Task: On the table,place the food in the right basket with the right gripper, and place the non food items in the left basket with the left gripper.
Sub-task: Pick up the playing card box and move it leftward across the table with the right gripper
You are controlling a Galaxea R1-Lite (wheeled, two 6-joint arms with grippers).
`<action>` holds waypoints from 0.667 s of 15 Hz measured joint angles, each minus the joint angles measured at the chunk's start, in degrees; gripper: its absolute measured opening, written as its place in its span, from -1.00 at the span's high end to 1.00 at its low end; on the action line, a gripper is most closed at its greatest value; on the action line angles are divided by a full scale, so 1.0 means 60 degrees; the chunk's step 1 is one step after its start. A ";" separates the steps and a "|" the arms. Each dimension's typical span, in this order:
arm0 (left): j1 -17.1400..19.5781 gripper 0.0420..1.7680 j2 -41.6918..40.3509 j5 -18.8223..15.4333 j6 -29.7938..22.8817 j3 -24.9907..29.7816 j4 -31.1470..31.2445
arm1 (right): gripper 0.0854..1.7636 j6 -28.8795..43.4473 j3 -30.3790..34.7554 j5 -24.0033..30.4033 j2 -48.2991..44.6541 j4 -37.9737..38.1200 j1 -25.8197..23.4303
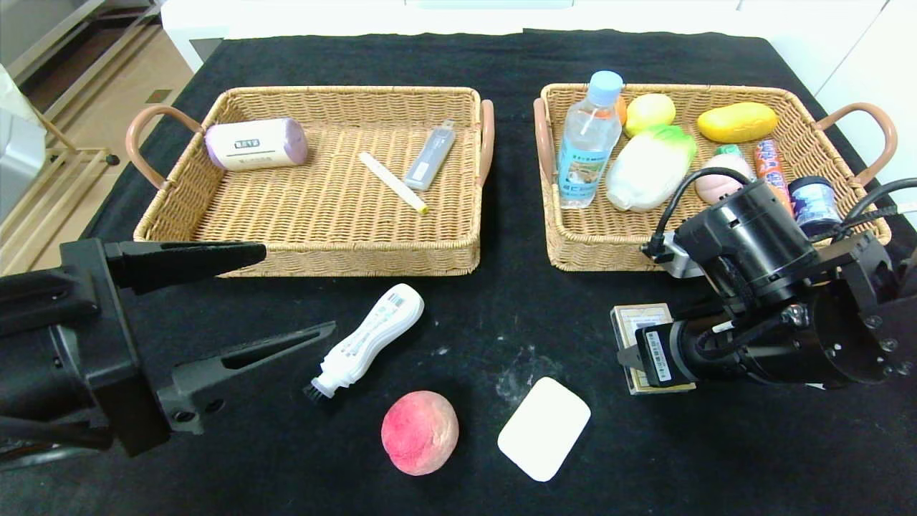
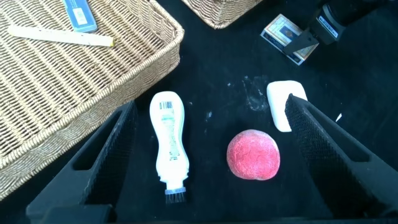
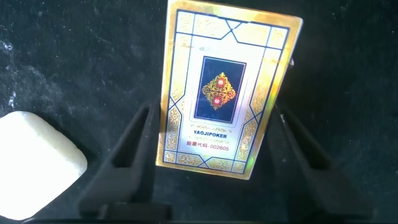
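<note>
My left gripper is open and empty, hovering over the table in front of the left basket. In its wrist view the white bottle with black brush tip and the red-pink peach lie between its fingers. The bottle, peach and white pad lie on the cloth. My right gripper is open, its fingers on either side of the gold-edged card box, which lies flat. The water bottle and pink bun are in the right basket.
The left basket holds a purple-white roll, a white stick and a grey-blue box. The right basket also holds a lemon, a cabbage, a yellow loaf, a small tube and a dark cup.
</note>
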 joint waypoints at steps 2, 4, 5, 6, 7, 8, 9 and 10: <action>0.0000 -0.94 0.0000 0.0000 -0.0002 0.0000 0.0000 | -0.19 0.0010 0.0000 0.0004 -0.0004 0.0006 0.0000; 0.0000 -0.94 0.0000 0.0000 0.0000 0.0000 -0.0004 | -0.18 0.0022 0.0000 0.0004 -0.0004 0.0057 0.0000; 0.0000 -0.94 0.0000 0.0000 0.0000 0.0000 0.0000 | -0.18 0.0026 -0.0006 0.0004 -0.0004 0.0116 0.0000; 0.0000 -0.94 -0.0008 0.0004 -0.0002 0.0000 0.0000 | -0.17 0.0022 -0.0014 0.0008 -0.0008 0.0130 -0.0002; 0.0000 -0.94 -0.0016 0.0004 -0.0002 0.0000 -0.0004 | -0.17 0.0022 -0.0020 0.0014 -0.0012 0.0140 -0.0002; 0.0000 -0.94 -0.0016 0.0000 -0.0002 0.0000 0.0000 | -0.17 0.0026 -0.0020 0.0018 -0.0022 0.0144 -0.0002; 0.0000 -0.94 -0.0016 0.0000 0.0000 0.0000 -0.0004 | -0.17 0.0026 -0.0028 0.0037 -0.0051 0.0156 0.0000; 0.0000 -0.94 -0.0016 0.0000 0.0000 0.0000 0.0000 | -0.17 0.0026 -0.0047 0.0063 -0.0100 0.0148 0.0004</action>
